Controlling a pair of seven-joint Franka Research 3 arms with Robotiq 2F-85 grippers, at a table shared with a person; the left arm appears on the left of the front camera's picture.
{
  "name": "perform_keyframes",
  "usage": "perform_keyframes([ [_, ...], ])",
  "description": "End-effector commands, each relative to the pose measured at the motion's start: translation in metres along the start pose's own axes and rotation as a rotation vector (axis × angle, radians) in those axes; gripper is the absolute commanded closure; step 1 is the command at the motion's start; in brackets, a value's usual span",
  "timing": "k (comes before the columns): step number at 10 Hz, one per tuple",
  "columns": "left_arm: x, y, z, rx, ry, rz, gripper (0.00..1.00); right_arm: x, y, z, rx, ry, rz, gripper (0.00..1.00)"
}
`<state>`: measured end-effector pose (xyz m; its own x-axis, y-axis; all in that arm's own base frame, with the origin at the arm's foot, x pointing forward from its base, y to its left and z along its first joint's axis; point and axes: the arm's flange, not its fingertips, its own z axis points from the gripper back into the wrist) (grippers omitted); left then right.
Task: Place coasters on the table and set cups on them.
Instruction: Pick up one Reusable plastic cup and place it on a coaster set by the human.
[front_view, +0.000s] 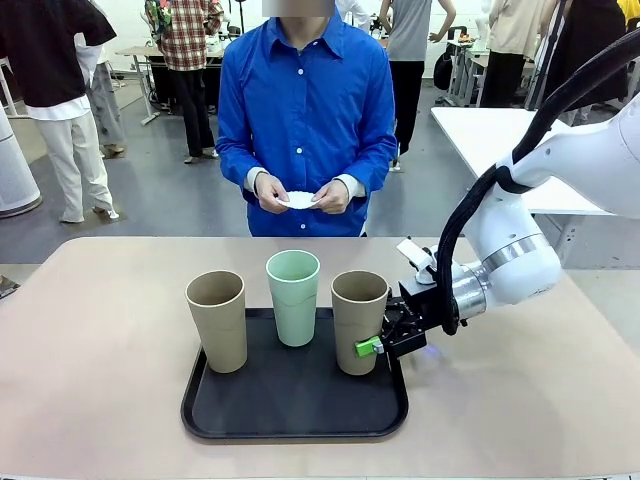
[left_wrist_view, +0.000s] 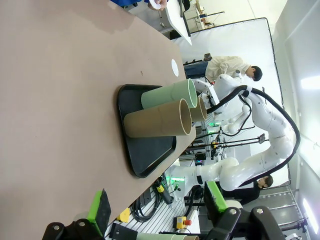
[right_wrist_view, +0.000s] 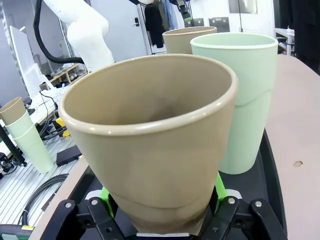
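Front view: my right pincer (front_view: 372, 346) enters from the right and sits low on the right tan cup (front_view: 358, 318), at the right end of the black tray (front_view: 290, 405). Right wrist view agrees. The green pads (right_wrist_view: 220, 187) lie against both sides of that cup near its base, so I record the pincer as pinching it. The mint cup (front_view: 293, 297) stands mid-tray, just beside it, and the left tan cup (front_view: 217, 320) stands at the tray's left end. My left pincer (left_wrist_view: 156, 204) hangs spread and holds nothing, well apart from the tray. One coaster lies on the desk; at least one more is in the person's hands (front_view: 270, 190) at the far side of the desk (front_view: 90, 340).

Step in hand, in my judgement: taking the first cup off the tray. The next move calls for a straight lift clear of the mint cup, then a lowering onto the coaster already on the desk.

Not determinable: how many coasters the hands hold.
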<state>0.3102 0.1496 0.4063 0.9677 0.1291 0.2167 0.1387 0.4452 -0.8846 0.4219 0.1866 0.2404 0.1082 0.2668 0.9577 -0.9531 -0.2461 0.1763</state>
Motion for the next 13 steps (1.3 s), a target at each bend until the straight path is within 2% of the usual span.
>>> perform_keyframes([
  [1,0.000,0.000,0.002,-0.016,-0.008,-0.007,0.00,0.020,0.020,0.007,-0.019,-0.027,0.004,1.00],
  [7,0.000,0.000,0.002,-0.016,-0.008,-0.007,0.00,0.142,0.094,0.069,-0.162,-0.029,-0.003,1.00],
  [10,0.000,0.000,0.002,-0.016,-0.008,-0.007,0.00,0.168,0.103,0.077,-0.202,-0.027,0.018,1.00],
  [13,0.000,0.000,0.002,-0.016,-0.008,-0.007,0.00,0.171,0.101,0.081,-0.187,-0.013,0.041,1.00],
])
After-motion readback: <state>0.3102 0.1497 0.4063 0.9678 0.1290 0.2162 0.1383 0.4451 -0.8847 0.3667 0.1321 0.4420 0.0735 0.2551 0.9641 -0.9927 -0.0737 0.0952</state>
